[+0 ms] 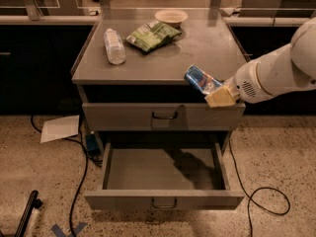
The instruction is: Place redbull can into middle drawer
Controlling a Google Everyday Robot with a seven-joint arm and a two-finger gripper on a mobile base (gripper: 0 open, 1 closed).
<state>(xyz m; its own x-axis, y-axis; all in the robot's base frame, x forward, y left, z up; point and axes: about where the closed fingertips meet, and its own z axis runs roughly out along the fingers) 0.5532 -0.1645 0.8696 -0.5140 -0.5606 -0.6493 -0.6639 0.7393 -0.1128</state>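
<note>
The redbull can [199,78], blue and silver, is tilted on its side and held in my gripper [216,94] at the front right edge of the cabinet top, above the drawers. My gripper's tan fingers [222,97] are shut on the can's lower end. The white arm comes in from the right. The middle drawer [163,199] is pulled open below, grey and empty, with a small dark loop handle on its front. The can hangs above the drawer's right part.
On the cabinet top [163,58] lie a clear water bottle [114,45], a green snack bag [152,35] and a bowl [171,17]. The upper drawer [163,115] is shut. Cables [261,201], a paper sheet [60,128] and a dark pole [27,214] lie on the floor.
</note>
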